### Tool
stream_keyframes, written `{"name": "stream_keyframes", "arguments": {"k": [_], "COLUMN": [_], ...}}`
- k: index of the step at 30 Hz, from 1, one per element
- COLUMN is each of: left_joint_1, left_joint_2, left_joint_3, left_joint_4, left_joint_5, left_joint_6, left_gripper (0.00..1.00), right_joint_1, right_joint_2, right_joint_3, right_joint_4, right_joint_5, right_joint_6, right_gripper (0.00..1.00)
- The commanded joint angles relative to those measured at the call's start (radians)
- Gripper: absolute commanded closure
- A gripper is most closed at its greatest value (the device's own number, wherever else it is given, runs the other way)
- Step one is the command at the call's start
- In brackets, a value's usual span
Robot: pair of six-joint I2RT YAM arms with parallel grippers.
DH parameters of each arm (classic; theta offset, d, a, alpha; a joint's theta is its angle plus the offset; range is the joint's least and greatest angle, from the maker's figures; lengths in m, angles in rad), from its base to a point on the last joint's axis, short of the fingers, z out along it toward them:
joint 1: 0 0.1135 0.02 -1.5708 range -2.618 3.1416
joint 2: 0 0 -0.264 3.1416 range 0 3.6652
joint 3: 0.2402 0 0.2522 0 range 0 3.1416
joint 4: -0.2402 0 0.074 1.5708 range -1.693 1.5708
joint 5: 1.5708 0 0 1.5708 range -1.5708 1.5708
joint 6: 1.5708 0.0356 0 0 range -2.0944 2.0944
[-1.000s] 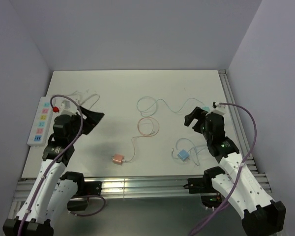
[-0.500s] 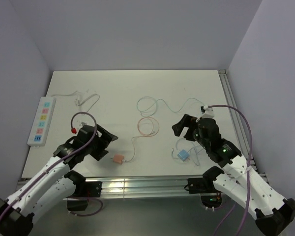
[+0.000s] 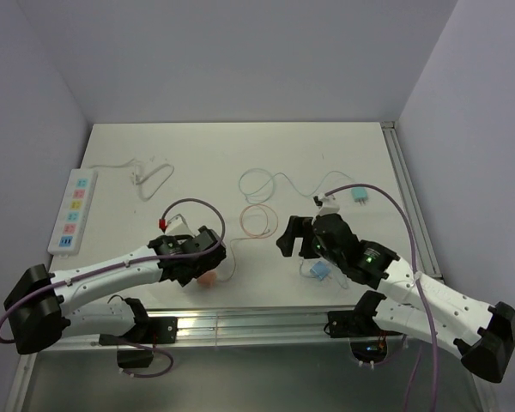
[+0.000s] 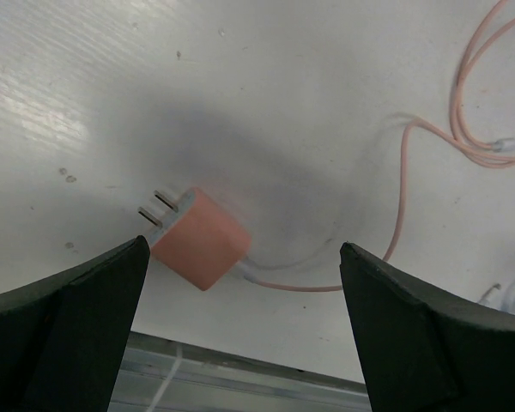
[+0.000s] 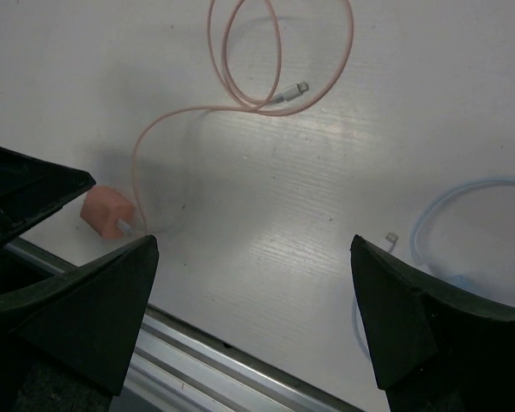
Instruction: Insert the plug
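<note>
A pink plug (image 3: pixel 209 279) with two prongs lies near the table's front edge, its pink cable (image 3: pixel 257 221) coiled behind it. The white power strip (image 3: pixel 73 210) lies at the far left. My left gripper (image 3: pixel 199 257) is open and hovers right over the plug. In the left wrist view the plug (image 4: pixel 197 239) lies flat between the spread fingers of the left gripper (image 4: pixel 243 249), nearer the left one, prongs pointing left. My right gripper (image 3: pixel 293 236) is open and empty to the plug's right. In the right wrist view, this gripper (image 5: pixel 253 245) has the plug (image 5: pixel 106 213) at its left.
A blue plug (image 3: pixel 319 272) with its pale blue cable (image 5: pixel 463 206) lies under the right arm. A teal plug (image 3: pixel 358 194) lies at the back right. The strip's white cord (image 3: pixel 146 172) is bunched at the back left. The metal front rail (image 3: pixel 240 324) runs just below the pink plug.
The left arm swung from beside the power strip rightwards and forwards to above the pink plug. The right arm moved left and forwards towards the table's middle. Both grippers stayed open.
</note>
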Motion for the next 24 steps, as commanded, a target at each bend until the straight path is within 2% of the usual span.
{"name": "stream_keyframes", "arguments": {"k": [1, 3, 4, 5, 8, 11, 16, 24], "left_joint_1": [-0.038, -0.045, -0.045, -0.045, -0.045, -0.041, -0.032, -0.025], "left_joint_2": [0.024, 0.025, 0.010, -0.005, -0.102, -0.166, -0.152, -0.154], "left_joint_3": [0.051, 0.047, 0.037, 0.013, -0.044, -0.071, -0.081, -0.122], "left_joint_4": [-0.078, -0.026, 0.009, 0.037, 0.146, 0.140, 0.123, 0.229], "left_joint_5": [-0.129, -0.126, -0.117, -0.102, -0.086, -0.083, -0.019, 0.030], "left_joint_6": [-0.016, 0.036, 0.132, 0.167, 0.271, 0.249, 0.193, 0.293], "left_gripper": [0.01, 0.01, 0.01, 0.01, 0.03, 0.04, 0.04, 0.08], "right_joint_1": [0.048, 0.065, 0.076, 0.079, 0.091, 0.097, 0.110, 0.131], "right_joint_2": [0.027, 0.045, 0.050, 0.059, 0.078, 0.090, 0.104, 0.116], "right_joint_3": [0.046, 0.054, 0.054, 0.056, 0.054, 0.056, 0.077, 0.097], "right_joint_4": [0.049, 0.052, 0.053, 0.055, 0.061, 0.065, 0.061, 0.056], "right_joint_5": [0.047, 0.053, 0.058, 0.058, 0.054, 0.051, 0.054, 0.048], "right_joint_6": [0.013, 0.011, 0.008, 0.007, 0.005, 0.007, 0.008, 0.008], "right_gripper": [0.00, 0.00, 0.00, 0.00, 0.00, 0.00, 0.00, 0.00]}}
